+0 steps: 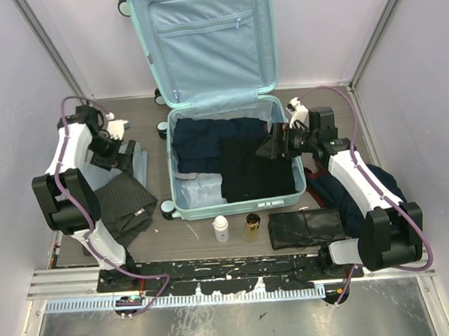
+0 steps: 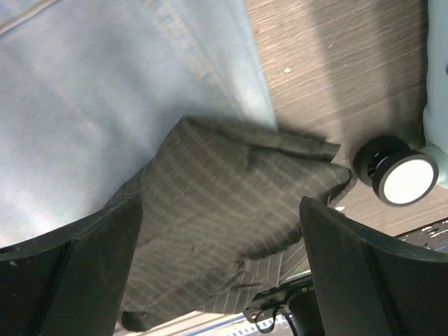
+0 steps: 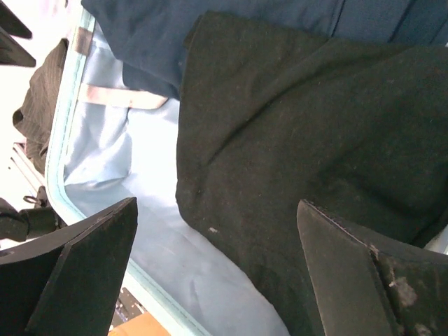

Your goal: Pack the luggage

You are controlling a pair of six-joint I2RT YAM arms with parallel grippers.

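While the luggage, a large pale mint-blue hard-shell suitcase, lies open in the middle of the worktop with its lid propped against the back wall, packing looks partway done: a folded navy garment and a black cloth garment lie inside. The right fingers are spread wide and empty above the black garment, just inside the case's right rim. The left fingers, equally parted and holding nothing, hang over a dark pinstriped garment overlapping pale blue denim, left of the case near a small dark wheel. The next move probably calls for pinching the pinstripe and lifting it above the left rim. Bare lining shows at the front-left corner, and the arms are well apart.
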